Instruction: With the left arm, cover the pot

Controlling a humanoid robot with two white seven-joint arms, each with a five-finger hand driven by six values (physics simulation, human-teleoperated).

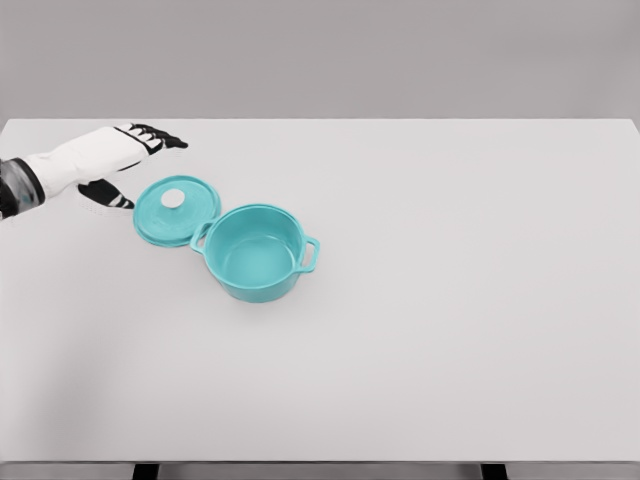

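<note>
A teal pot (257, 252) with two side handles stands uncovered on the white table (450, 300), left of the middle. Its teal lid (176, 210), with a white knob on top, lies flat on the table and touches the pot's upper-left side. My left hand (125, 165) hovers just left of and behind the lid, fingers spread and holding nothing. The thumb points down toward the table beside the lid's left edge. The right arm does not show.
The table's far edge runs just behind my left hand. Nothing else stands on the table around the pot and lid.
</note>
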